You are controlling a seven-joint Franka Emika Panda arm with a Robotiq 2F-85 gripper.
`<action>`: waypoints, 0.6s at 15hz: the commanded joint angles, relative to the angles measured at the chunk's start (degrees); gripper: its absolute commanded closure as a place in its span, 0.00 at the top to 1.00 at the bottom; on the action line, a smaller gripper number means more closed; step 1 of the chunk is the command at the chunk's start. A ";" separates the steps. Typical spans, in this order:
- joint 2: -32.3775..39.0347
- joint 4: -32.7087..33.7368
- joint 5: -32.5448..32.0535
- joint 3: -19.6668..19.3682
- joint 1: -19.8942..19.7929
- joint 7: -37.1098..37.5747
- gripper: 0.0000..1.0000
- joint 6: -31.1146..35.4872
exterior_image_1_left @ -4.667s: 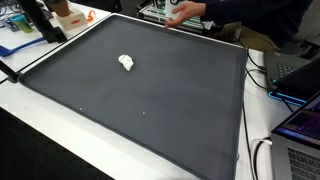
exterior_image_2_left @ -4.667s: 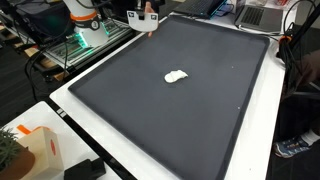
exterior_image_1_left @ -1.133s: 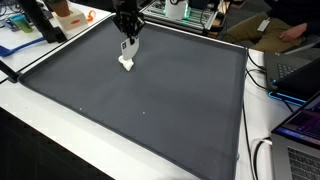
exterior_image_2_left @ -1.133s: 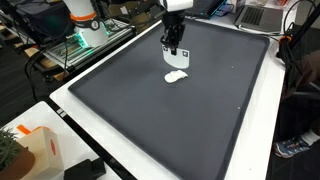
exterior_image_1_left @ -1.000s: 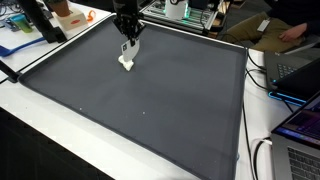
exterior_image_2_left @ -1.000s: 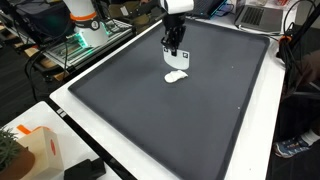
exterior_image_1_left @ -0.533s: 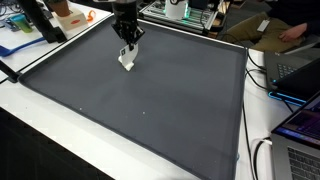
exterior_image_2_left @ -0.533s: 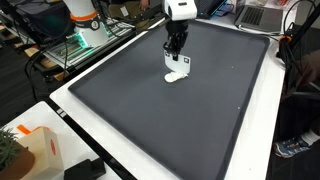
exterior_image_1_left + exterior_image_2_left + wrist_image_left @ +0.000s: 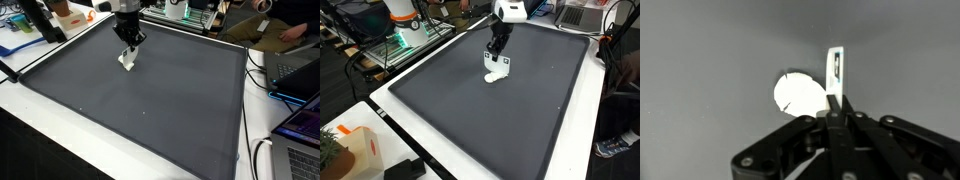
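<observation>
My gripper [image 9: 835,108] is shut on a broad, flat white plate [image 9: 836,68] with two dark marks, which sticks out past the fingertips. In both exterior views the plate [image 9: 504,62] hangs from the black gripper [image 9: 498,50] just above the dark mat. A small white lump [image 9: 800,95] lies on the mat right beside the plate's end [image 9: 130,54]. In both exterior views the lump [image 9: 496,77] [image 9: 127,63] sits directly under the gripper [image 9: 130,38]. I cannot tell whether the plate touches it.
A large dark mat [image 9: 150,110] covers the white table [image 9: 440,150]. Cables and laptops [image 9: 295,120] line one side, and a person's arm [image 9: 280,30] rests at the far edge. Electronics [image 9: 405,35] and an orange-and-white box [image 9: 350,150] stand beyond the mat's edges.
Over the last second the wrist has swung sideways and tilted, and the plate's end has come down closer to the white lump. The jaws stay shut.
</observation>
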 commanded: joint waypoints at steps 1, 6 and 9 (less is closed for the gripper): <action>5.80 2.41 -3.54 -1.64 1.58 4.71 0.01 -3.87; 1.87 2.74 -1.33 -0.48 1.36 3.44 0.01 -2.16; 5.02 6.19 -2.04 -1.24 1.71 6.87 0.01 -1.19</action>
